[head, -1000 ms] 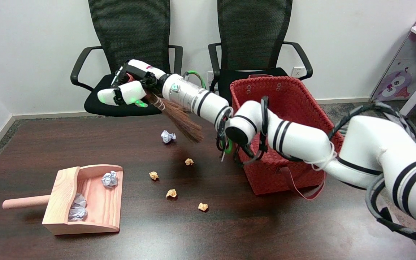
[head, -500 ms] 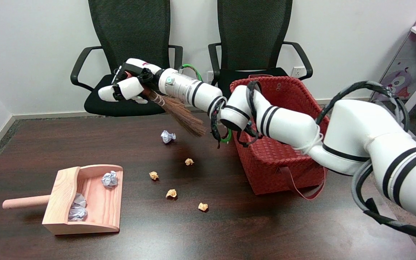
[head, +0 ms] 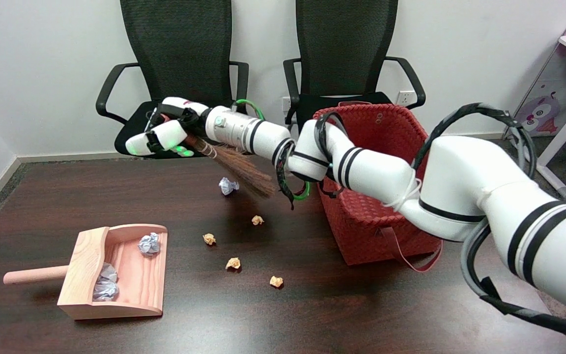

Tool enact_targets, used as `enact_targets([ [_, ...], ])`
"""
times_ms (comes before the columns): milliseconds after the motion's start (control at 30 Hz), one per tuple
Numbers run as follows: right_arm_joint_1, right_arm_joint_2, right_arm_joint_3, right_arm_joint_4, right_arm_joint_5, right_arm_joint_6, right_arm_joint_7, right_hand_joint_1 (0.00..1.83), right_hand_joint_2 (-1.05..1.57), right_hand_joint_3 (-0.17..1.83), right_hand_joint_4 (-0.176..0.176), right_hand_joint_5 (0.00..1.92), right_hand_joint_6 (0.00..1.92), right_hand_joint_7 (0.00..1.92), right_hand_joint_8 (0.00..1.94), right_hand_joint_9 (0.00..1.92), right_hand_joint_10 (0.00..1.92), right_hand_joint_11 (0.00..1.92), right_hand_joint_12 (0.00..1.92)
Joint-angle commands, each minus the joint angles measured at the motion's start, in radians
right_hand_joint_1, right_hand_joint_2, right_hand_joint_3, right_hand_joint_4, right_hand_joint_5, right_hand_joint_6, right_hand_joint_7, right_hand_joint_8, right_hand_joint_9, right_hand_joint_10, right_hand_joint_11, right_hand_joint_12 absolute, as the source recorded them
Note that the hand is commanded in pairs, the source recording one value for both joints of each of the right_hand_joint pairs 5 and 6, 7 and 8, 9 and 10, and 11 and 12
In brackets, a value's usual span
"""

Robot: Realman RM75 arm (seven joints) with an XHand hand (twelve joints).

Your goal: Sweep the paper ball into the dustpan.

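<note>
My right hand [head: 165, 135] grips broom [head: 239, 167]; crumpled white paper ball [head: 228, 186] at bristles' 8 o'clock; red basket [head: 376, 196] at 3; dustpan [head: 116, 273] well apart at 7

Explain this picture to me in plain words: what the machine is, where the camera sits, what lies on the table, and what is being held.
This is a two-armed robot steered by a person; only its right arm shows. The camera sits above the table's near side, looking down and across. The right hand holds a small brown broom, bristles beside a white paper ball. On the dark table lie four small tan paper scraps, a wooden dustpan with two white paper balls inside, and a red woven basket.
</note>
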Motion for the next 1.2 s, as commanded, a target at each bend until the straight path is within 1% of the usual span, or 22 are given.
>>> enact_targets([
  [33, -0.044, -0.095, -0.019, 0.154, -0.093, -0.056, 0.113, 0.79, 0.07, 1.23, 0.008, 1.92, 1.92, 1.92, 1.92, 1.92, 1.92, 1.92, 1.92],
  [233, -0.062, -0.135, -0.025, 0.18, -0.095, -0.055, 0.111, 0.79, 0.03, 1.19, 0.004, 1.92, 1.92, 1.92, 1.92, 1.92, 1.92, 1.92, 1.92],
  [467, -0.084, -0.138, -0.025, 0.164, -0.09, -0.056, 0.117, 0.78, -0.03, 1.21, 0.004, 1.92, 1.92, 1.92, 1.92, 1.92, 1.92, 1.92, 1.92],
  [667, -0.087, -0.138, -0.019, 0.135, -0.093, -0.098, 0.184, 0.78, -0.03, 1.18, 0.004, 1.92, 1.92, 1.92, 1.92, 1.92, 1.92, 1.92, 1.92],
  [933, -0.09, -0.122, -0.016, 0.072, -0.093, -0.133, 0.225, 0.77, -0.02, 1.14, 0.004, 1.92, 1.92, 1.92, 1.92, 1.92, 1.92, 1.92, 1.92],
  [1200, -0.093, -0.051, -0.002, -0.062, -0.09, -0.134, 0.29, 0.76, 0.06, 1.07, 0.004, 1.92, 1.92, 1.92, 1.92, 1.92, 1.92, 1.92, 1.92],
])
